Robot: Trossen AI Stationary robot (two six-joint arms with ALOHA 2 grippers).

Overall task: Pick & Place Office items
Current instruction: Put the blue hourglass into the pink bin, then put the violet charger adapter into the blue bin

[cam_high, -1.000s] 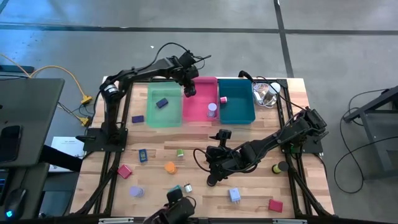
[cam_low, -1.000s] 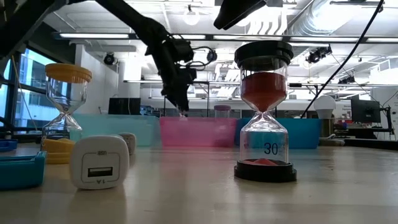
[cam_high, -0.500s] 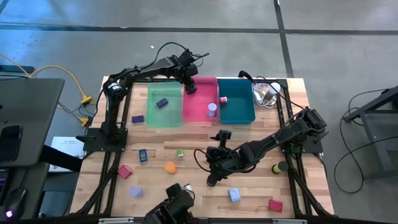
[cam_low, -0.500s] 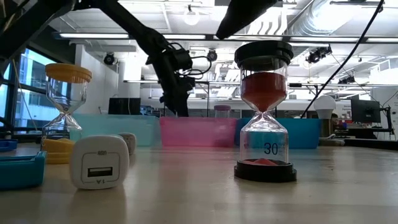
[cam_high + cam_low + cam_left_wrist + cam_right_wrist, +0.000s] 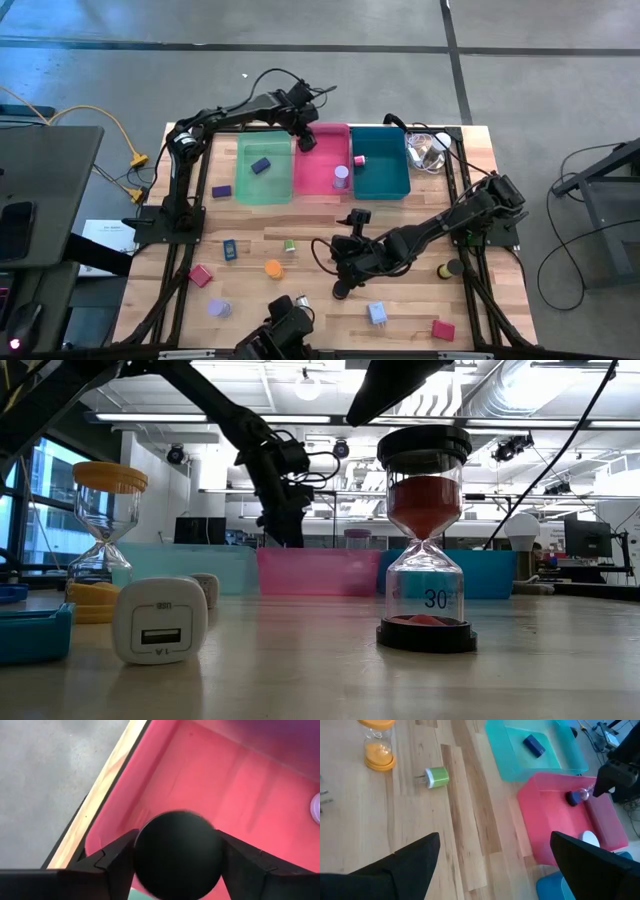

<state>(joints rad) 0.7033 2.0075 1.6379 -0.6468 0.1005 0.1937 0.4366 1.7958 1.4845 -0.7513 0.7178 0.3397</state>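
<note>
Over the pink tray (image 5: 318,172), at its upper-left corner in the high view, the left pincer (image 5: 306,140) hangs with a round black item (image 5: 178,854) between its fingers (image 5: 117,862). The left wrist view shows both dark fingers touching the sides of that black round item, and the pincer is opening to let it go on the tray's pink floor. A purple-topped sand timer (image 5: 341,177) stands inside the pink tray toward its right side.

Centre-low in the high view, the right pincer (image 5: 340,285) sits above bare wood of the surface (image 5: 400,300); the right wrist view shows its two fingers (image 5: 412,857) spread wide with nothing between them.

Remaining office items are distributed as follows. A dark blue block (image 5: 260,166) lies in the green tray (image 5: 262,185). A small pink item (image 5: 359,160) lies in the teal tray (image 5: 381,180). On the surface lie a purple block (image 5: 221,191) at left, a blue item (image 5: 230,249), a green plug (image 5: 289,245), an orange sand timer (image 5: 273,268), a red block (image 5: 201,275), a lilac cylinder (image 5: 218,308), a light blue charger (image 5: 377,313), and a red block at lower right (image 5: 442,329).
</note>
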